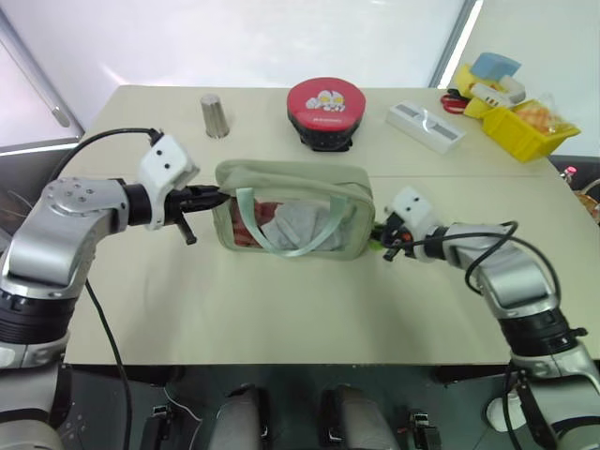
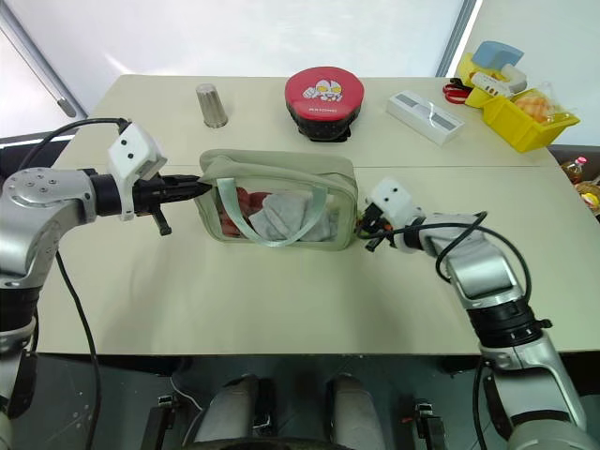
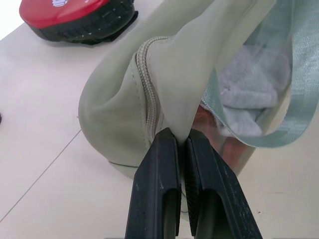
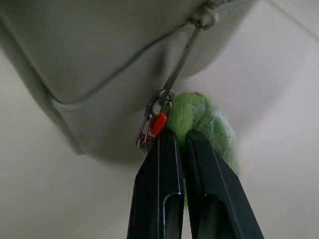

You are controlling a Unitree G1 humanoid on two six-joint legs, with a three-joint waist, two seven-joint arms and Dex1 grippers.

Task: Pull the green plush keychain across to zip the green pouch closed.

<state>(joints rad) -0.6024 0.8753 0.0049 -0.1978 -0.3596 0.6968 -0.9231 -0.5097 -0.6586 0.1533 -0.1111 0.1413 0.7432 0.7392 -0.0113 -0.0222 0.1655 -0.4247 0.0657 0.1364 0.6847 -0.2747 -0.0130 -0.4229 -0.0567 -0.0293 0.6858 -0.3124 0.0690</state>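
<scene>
Green plush keychain point(image 4: 199, 119) sits at the right end of the green pouch point(image 1: 291, 178), a little right of centre in the head frames, low against the pouch's end wall and just above the table point(image 1: 281, 309). In the right wrist view a metal clasp with a small orange tag joins it to a thin cord running up to the zipper end at the pouch's top corner.

Right gripper point(image 4: 180, 137): fingers clenched on the keychain, green fuzz bulging out beside the fingertips. Left gripper point(image 3: 178, 139): fingers pinched on a fold of pouch fabric at the opposite, left end, beside the zipper track.

Pouch long axis runs left to right across the frame, and the zipper line follows it. The two grippers stand at opposite ends, facing each other along that axis. The right arm is the one on the keychain; the left is well apart from it, a pouch-length away.

Judgement: the slider looks to be already at the right end, so the zip appears closed or nearly so. Any remaining pull would go rightward along the long axis, against the left-hand hold.

Behind the pouch, unrelated: red round case point(image 1: 324, 111), metal cup point(image 1: 215, 114).
</scene>
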